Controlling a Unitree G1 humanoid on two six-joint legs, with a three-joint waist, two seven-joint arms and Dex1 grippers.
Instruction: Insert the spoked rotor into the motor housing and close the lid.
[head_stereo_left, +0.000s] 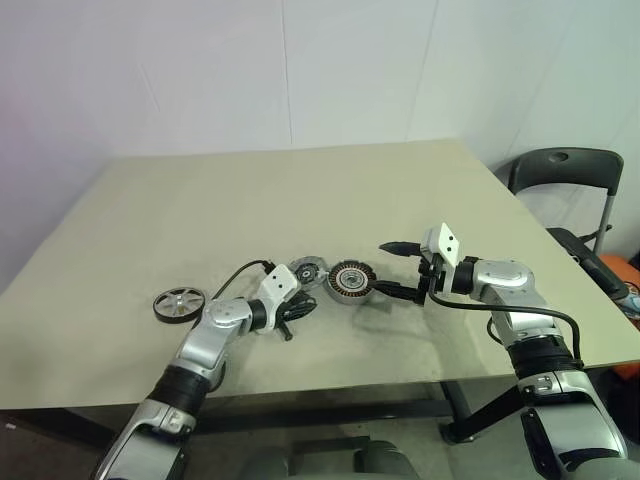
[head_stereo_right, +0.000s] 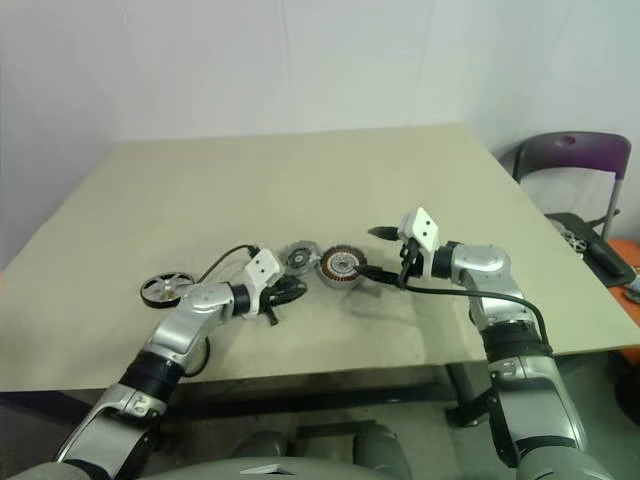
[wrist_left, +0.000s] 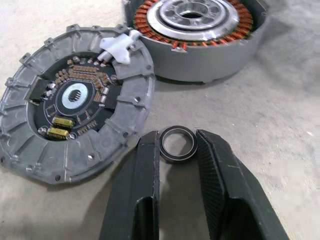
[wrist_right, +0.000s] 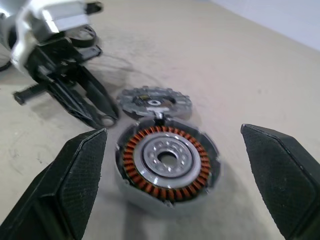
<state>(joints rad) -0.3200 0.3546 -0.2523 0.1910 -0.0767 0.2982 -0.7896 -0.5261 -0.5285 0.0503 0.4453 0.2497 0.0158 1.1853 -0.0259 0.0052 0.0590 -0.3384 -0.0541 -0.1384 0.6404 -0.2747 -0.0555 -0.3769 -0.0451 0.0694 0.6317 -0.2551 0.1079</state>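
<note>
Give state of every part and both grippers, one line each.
spoked rotor: flat on table, apart from the rest, untouched.
motor housing: upright, windings exposed, no rotor inside.
lid: off, beside housing, circuit side up.
small ring: held between left jaws.
left gripper: shut on small ring.
right gripper: open, jaws in the air to the right of housing.

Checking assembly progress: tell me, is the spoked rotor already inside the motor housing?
No, the spoked rotor lies apart on the table, far from the motor housing.

No readable text, label, brand, number or sign is showing anywhere; the small components on the lid (wrist_left: 75, 97) are bearing no legible markings.
</note>
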